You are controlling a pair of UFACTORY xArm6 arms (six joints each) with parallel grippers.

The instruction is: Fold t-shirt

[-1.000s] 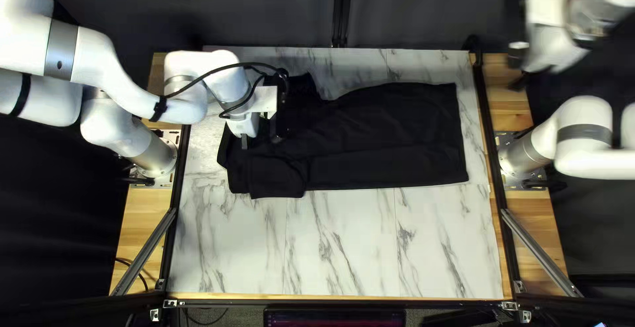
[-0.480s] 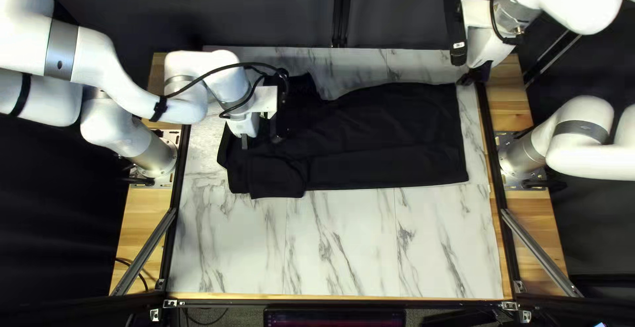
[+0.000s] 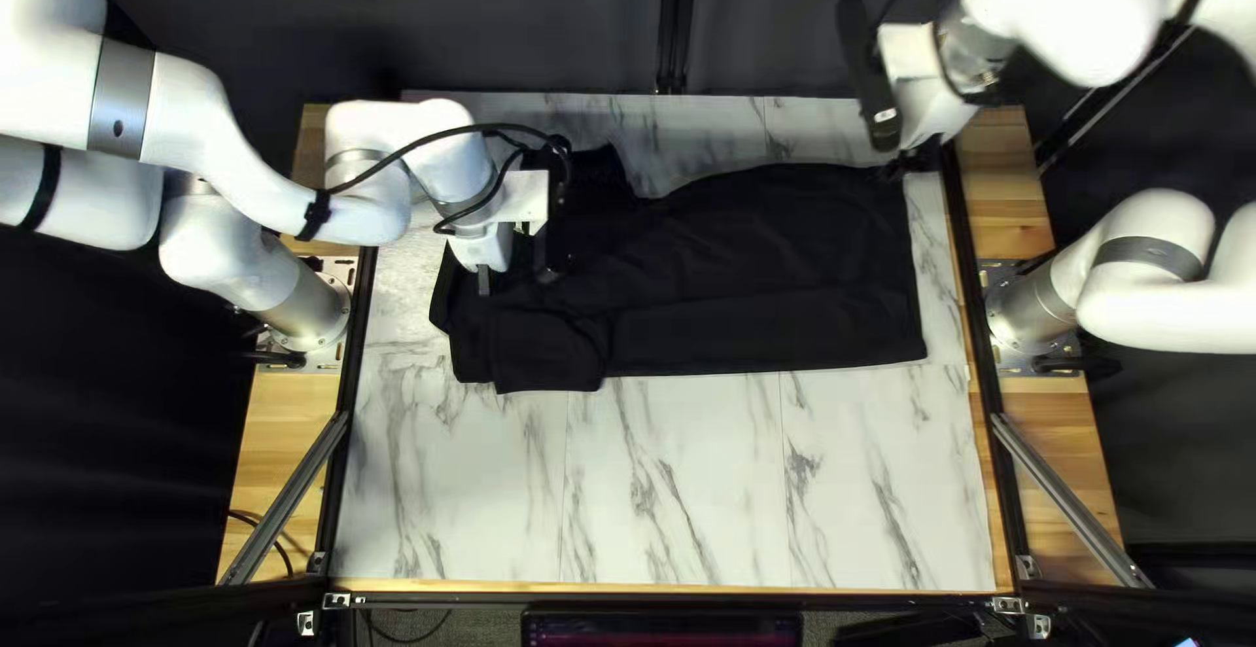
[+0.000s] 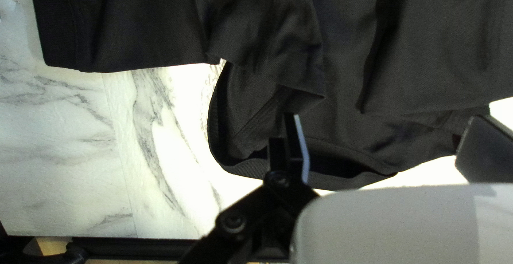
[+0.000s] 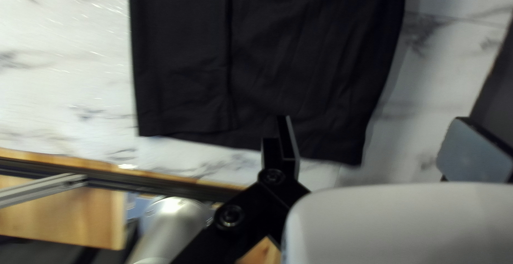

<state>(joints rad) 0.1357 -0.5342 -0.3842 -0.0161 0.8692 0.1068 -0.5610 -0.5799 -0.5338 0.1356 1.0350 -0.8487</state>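
Top left view: left hand (image 3: 517,278), right hand (image 3: 912,163) both spread near opposite edges of t-shirt (image 3: 759,268); marble tabletop (image 3: 680,490) nearside.

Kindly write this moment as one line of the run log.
t-shirt: partly folded, on table | left gripper: open, at collar | right gripper: open, near far hem corner

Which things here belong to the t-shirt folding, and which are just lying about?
Part of the job:
- black t-shirt, partly folded
- left gripper, open
- right gripper, open

Just there:
- marble-patterned tabletop, merely supporting the shirt
- dark curtain
- two slanting metal struts
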